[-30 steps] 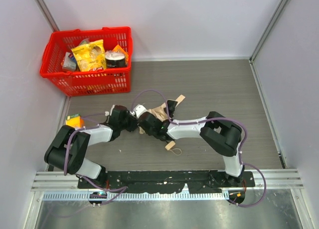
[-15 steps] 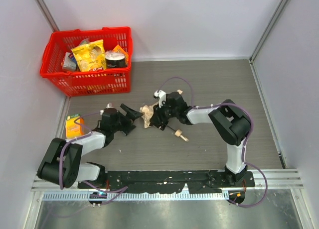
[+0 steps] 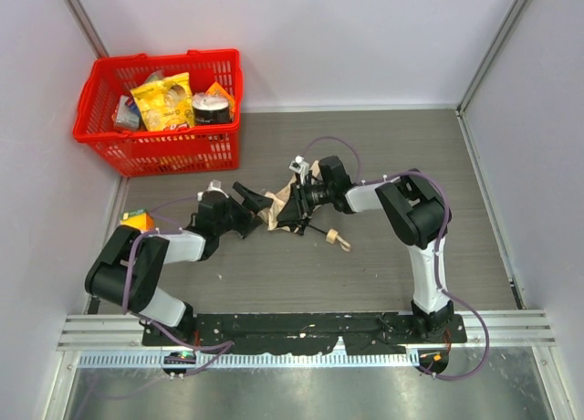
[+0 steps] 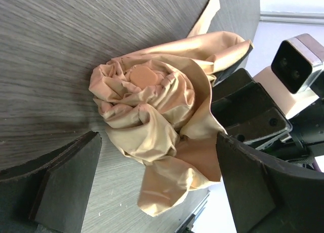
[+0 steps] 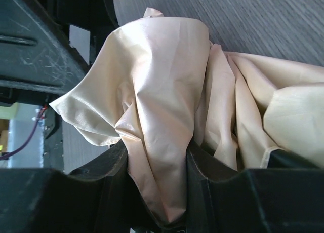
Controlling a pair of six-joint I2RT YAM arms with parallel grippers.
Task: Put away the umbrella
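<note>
Left gripper [image 3: 248, 207], seen from above, stands spread wide and holds nothing, with the umbrella [image 3: 272, 204] bunched just ahead of its tips. The right gripper [image 3: 290, 210] meets the fabric from the opposite side, the cream handle [image 3: 338, 240] lying beside its wrist.

On the left wrist camera, crumpled beige canopy lies ahead of the wide-apart fingers [image 4: 66, 187].

On the right wrist camera, the fingers [image 5: 86, 192] pinch a fold of canopy.
</note>
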